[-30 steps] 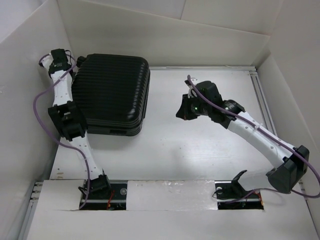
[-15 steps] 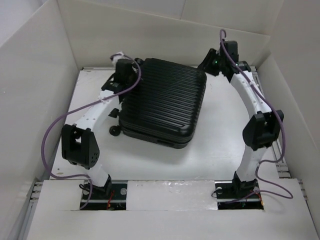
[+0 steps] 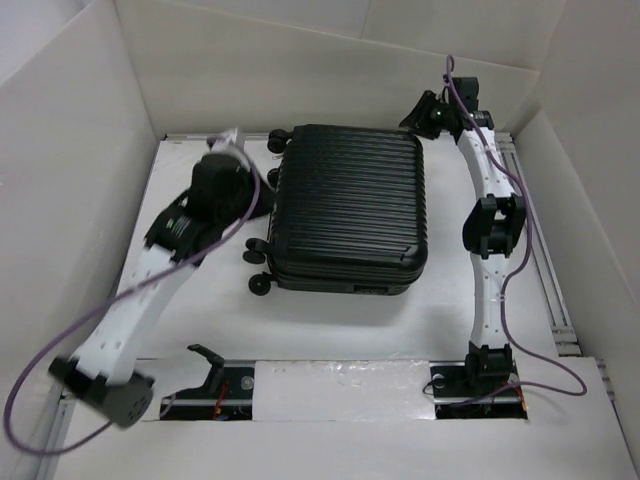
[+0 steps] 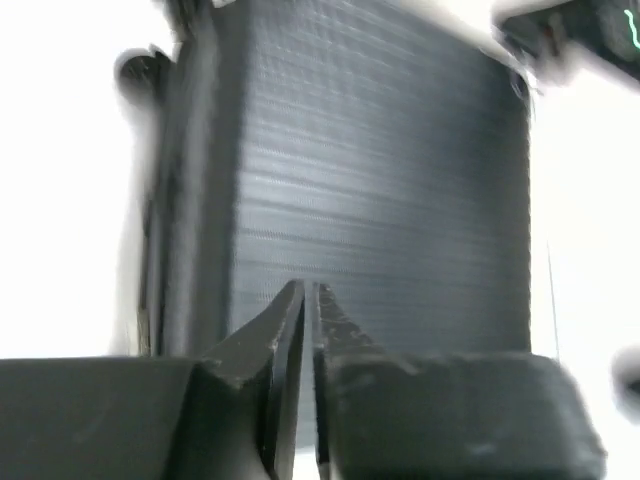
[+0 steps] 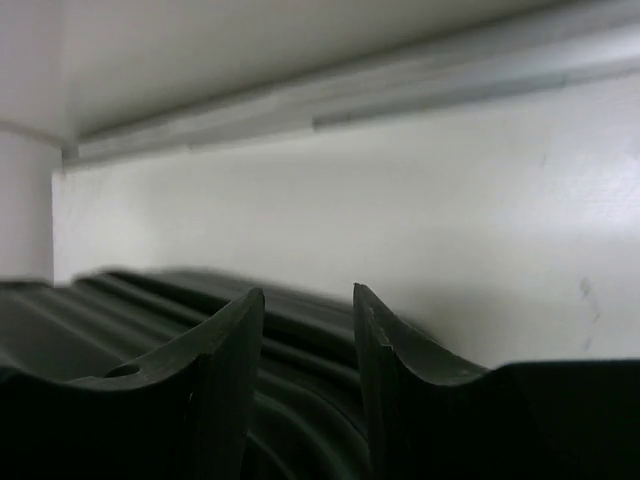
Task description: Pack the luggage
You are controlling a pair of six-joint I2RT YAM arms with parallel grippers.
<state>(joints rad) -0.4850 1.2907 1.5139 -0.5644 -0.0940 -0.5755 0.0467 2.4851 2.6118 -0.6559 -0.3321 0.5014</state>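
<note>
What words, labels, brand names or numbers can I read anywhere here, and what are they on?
None: no text can be read in any view.
The luggage shows only plain ribs.
A small fitting on its near edge is too small to tell whether it bears a mark.
The left wrist view is blurred.

A white counter [image 3: 330, 330] sits boxed in by plain white walls [image 3: 300, 70] (matte, evenly lit). A metal rail [image 3: 545, 260] runs along its right edge; a white strip [image 3: 340, 380] spans the near edge.
</note>
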